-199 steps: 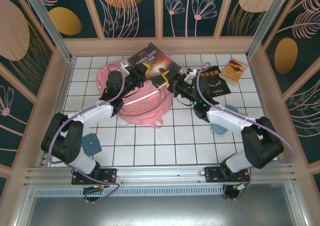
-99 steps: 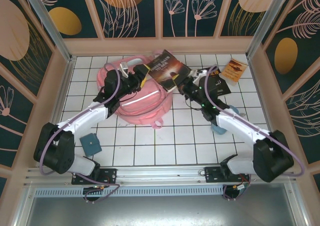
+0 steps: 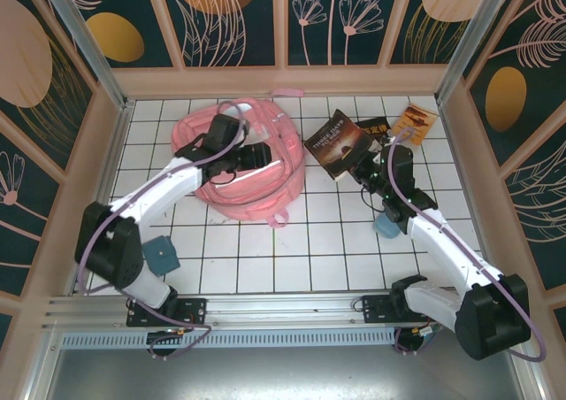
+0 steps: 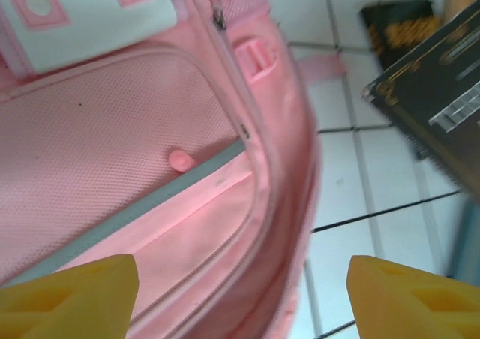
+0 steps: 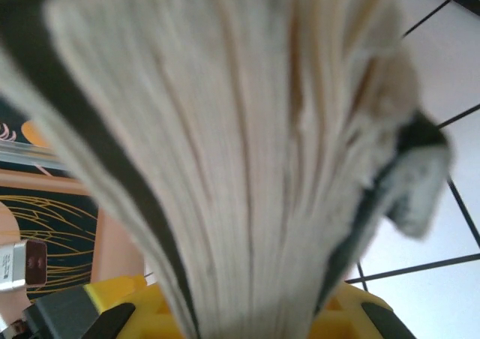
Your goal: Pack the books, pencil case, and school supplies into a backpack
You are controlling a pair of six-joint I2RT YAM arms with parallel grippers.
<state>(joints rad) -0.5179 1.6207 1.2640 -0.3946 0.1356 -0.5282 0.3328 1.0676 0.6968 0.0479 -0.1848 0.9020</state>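
We read little. In the left wrist view the dark brownish book (image 4: 439, 106) shows a pale barcode at the right edge. Beyond it, the black paperback (image 4: 401, 28) carries yellow-orange Chinese characters too blurred to read. From above, the title lines on the brownish book (image 3: 334, 142) read "THREE DAYS TO SEE".

The left arm stretches from the lower left of the top view up to the pink backpack (image 3: 239, 174). The left gripper (image 3: 255, 157) hangs over the bag's right half with its yellow fingertips (image 4: 71, 294) spread wide and nothing between them. Below them we see the backpack (image 4: 112, 151) with its pale grey strip and a white patch at the upper left.

The right arm reaches up the right side. The right gripper (image 3: 362, 165) pinches the brownish book by its lower edge and holds it tilted above the tiles, right of the backpack. Close up, the page block (image 5: 240, 129) fans out from between the yellow fingers (image 5: 124, 298).

The black paperback (image 3: 377, 126) lies just behind the held book, and the orange-brown booklet (image 3: 416, 119) is at the upper right. The blue-teal pencil case (image 3: 386, 226) sits partly under the right forearm. A teal squarish object (image 3: 161, 256) rests at the lower left.

The table (image 3: 318, 258) is white tile with dark grout, walled by dark teal panels with flower drawings and orange ovals.
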